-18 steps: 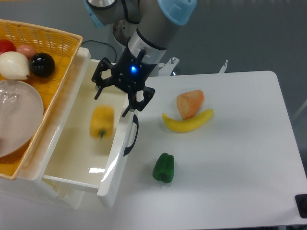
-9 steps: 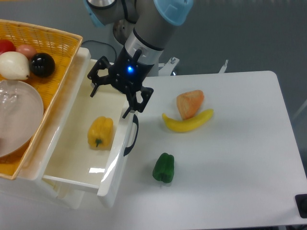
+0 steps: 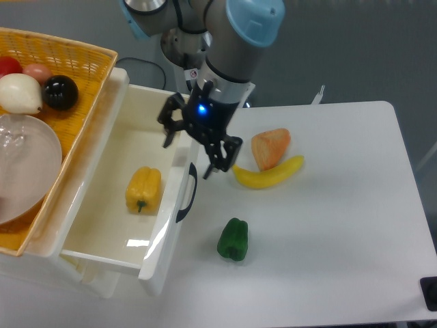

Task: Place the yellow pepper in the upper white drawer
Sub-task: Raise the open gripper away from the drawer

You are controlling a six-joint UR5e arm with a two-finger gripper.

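The yellow pepper (image 3: 143, 190) lies on the floor of the upper white drawer (image 3: 102, 225), near its front wall, stem toward the camera. The drawer is pulled out, its black curved handle (image 3: 187, 193) facing the table. My gripper (image 3: 189, 152) hangs above the drawer's front right corner, up and to the right of the pepper. It is open, its black fingers (image 3: 169, 121) spread wide, and holds nothing.
A woven yellow basket (image 3: 68, 82) with a glass bowl (image 3: 24, 167), a black ball and other produce sits on the left over the drawer. On the white table lie a green pepper (image 3: 233, 240), a banana (image 3: 268, 175) and an orange piece (image 3: 270, 146).
The pepper dropped from the open gripper and settled on the drawer floor. The gripper has since moved right, from over the drawer toward its front right corner.
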